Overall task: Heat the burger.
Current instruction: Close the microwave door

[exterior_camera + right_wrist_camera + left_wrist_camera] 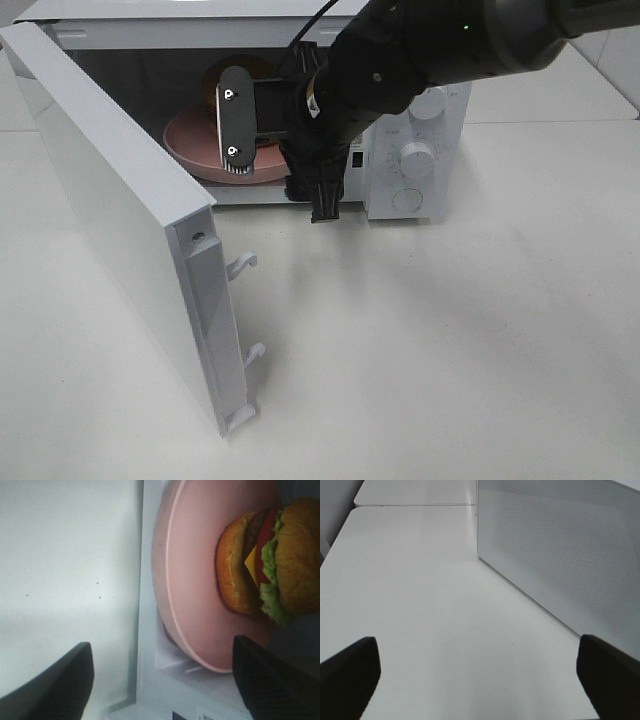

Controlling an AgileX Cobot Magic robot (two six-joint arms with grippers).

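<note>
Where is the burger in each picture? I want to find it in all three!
Exterior high: the burger sits top middle, inside the microwave, mostly hidden behind the right arm.
Left wrist: not in it; only the table and the open door show.
Right wrist: on the pink plate, inside the microwave.
Shared landmark: the white microwave, seen in all three; left wrist shows only its door.
</note>
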